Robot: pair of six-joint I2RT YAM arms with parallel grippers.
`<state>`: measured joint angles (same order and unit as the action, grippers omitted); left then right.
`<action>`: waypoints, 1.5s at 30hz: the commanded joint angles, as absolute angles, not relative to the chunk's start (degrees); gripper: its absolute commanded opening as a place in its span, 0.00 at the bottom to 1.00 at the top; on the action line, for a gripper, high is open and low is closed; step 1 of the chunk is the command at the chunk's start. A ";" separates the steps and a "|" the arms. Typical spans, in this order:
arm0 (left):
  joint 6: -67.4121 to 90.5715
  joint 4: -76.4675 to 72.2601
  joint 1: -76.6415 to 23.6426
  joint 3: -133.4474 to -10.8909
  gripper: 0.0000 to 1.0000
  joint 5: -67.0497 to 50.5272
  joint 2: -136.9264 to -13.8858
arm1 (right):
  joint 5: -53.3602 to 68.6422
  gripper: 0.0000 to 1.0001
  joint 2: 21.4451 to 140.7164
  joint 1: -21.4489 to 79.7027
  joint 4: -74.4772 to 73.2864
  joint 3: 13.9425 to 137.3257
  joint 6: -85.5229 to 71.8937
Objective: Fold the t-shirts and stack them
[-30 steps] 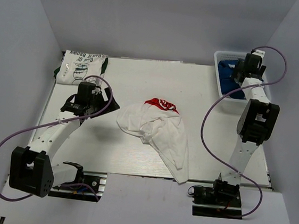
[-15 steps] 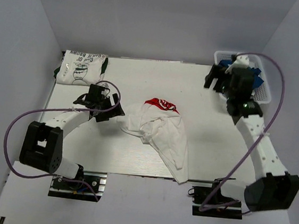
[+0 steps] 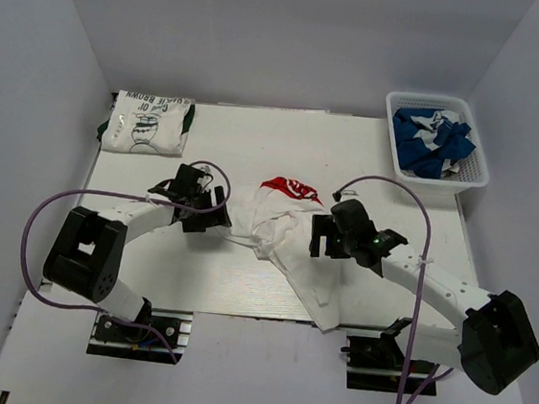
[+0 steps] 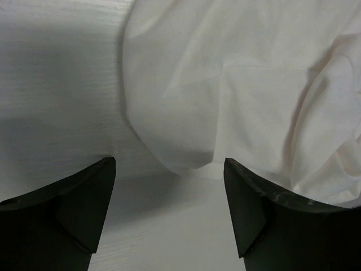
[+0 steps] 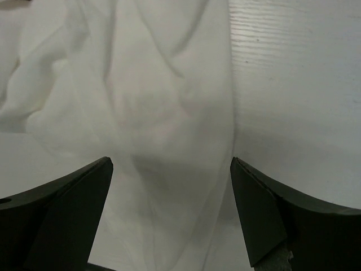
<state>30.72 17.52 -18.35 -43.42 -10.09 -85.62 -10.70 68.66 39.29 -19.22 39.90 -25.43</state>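
Where left gripper [image 4: 169, 164] gapes (wide), t-shirt [image 4: 237, 84] lies ahead

Even, bright overhead light is falling on the worktop [image 3: 285, 146]; soft shadows, no glare; wrist views' dark jaws blurring slightly.

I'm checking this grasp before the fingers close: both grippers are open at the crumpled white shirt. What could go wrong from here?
1. The left gripper frames only the rounded edge of the white shirt, so closing may pinch very little cloth or slip off it.
2. The right gripper is over bunched, layered cloth, so it may grab several layers at once and keep the shirt from spreading flat.
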 commanded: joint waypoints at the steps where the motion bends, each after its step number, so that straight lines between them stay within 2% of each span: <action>1: 31.20 16.00 -19.42 -43.85 0.86 -7.92 -87.62 | -20.44 0.90 70.22 39.90 -18.37 40.43 -30.67; 6: 31.20 13.54 -19.95 -45.70 0.80 -7.91 -90.60 | -23.55 0.89 73.99 39.64 -14.24 40.34 -29.36; 9: 31.20 12.83 -19.95 -47.80 0.70 -7.91 -93.85 | -24.17 0.80 78.39 39.38 -12.05 41.57 -28.48; 10: 31.20 12.83 -19.95 -48.42 0.49 -8.43 -94.74 | -24.52 0.67 79.44 39.38 -11.17 42.96 -28.48; 12: 30.59 12.83 -20.48 -50.35 0.21 -8.44 -96.67 | -26.98 0.49 83.40 39.37 -12.04 44.20 -28.39; 13: 29.80 13.53 -20.48 -51.32 0.00 -8.44 -96.68 | -27.85 0.38 84.10 39.46 -12.13 45.17 -28.65; 14: 29.19 14.58 -20.48 -53.76 0.00 -8.44 -97.29 | -28.82 0.16 84.81 39.38 -12.04 46.13 -28.57; 15: 28.40 15.46 -20.48 -54.92 0.00 -7.22 -97.29 | -30.48 0.03 84.81 39.46 -12.30 47.01 -28.56; 16: 27.61 16.77 -20.48 -55.89 0.00 -6.42 -96.34 | -32.59 0.00 84.12 39.38 -12.13 47.54 -28.65; 24: 27.60 13.45 -20.48 -58.01 0.00 1.66 -76.14 | -39.90 0.00 69.10 39.46 -15.03 57.03 -26.19; 28: 26.98 12.92 -20.48 -58.70 0.00 6.58 -61.75 | -39.47 0.00 59.79 39.55 -12.13 59.85 -22.77; 33: 25.93 15.11 -20.48 -62.92 0.00 11.77 -49.59 | -40.34 0.00 50.81 39.55 -10.28 64.76 -16.27; 37: 25.31 16.61 -19.95 -70.28 0.00 13.45 -42.90 | -32.90 0.00 45.54 39.55 -9.93 71.00 -13.10; 40: 23.56 17.14 -19.95 -76.61 0.00 9.33 -40.61 | -25.35 0.00 44.39 39.46 -11.24 76.62 -10.11; 41: 23.55 17.66 -19.26 -78.29 0.00 7.05 -39.74 | -23.66 0.00 44.56 39.46 -11.86 81.86 -8.19; 45: 22.32 19.42 -19.25 -87.95 0.00 4.93 -39.20 | -6.66 0.00 45.96 39.38 -18.09 93.59 -4.84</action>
